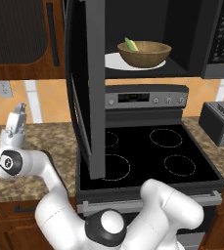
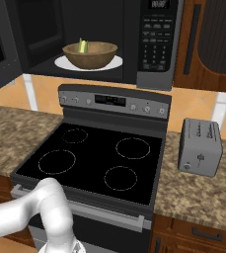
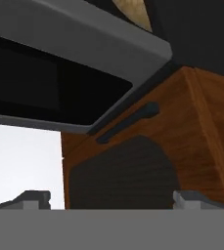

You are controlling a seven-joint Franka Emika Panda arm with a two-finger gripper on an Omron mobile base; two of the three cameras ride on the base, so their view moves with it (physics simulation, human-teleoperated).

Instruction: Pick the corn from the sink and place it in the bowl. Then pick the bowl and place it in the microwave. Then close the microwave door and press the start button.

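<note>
White arm rising from lower right of left base view, elbow bent low over the stove [image 1: 147, 156] front, forearm running left across the granite counter [image 1: 35, 141], wrist turned up. Gripper [image 1: 16, 117] pointing upward at the far left, above the counter, left of the open microwave door [image 1: 86, 97] and apart from it. Jaws spread wide, nothing between them; in hand view both fingertips [image 3: 33, 197] sit at opposite ends of the bottom edge, aimed at the door's grey frame [image 3: 84, 44] and a brown wooden cabinet door [image 3: 147, 161] with dark handle. Tan-brown bowl [image 1: 144, 52] sitting on the white turntable plate [image 1: 114, 61] inside the microwave [image 2: 99, 39], upright. Yellow corn [image 1: 131, 45] with green end lying tilted in the bowl, toward its left rim; same in right base view: bowl [image 2: 90, 54], corn [image 2: 83, 46]. Microwave door swung fully out to the left, edge-on to left base view, hanging over the stove's left burners. Button panel [image 2: 155, 39] at microwave's right. Steel-grey toaster [image 2: 200, 147] on the counter right of the stove [image 2: 94, 158]. Wall outlet [image 1: 4, 89] on the backsplash above the gripper.
</note>
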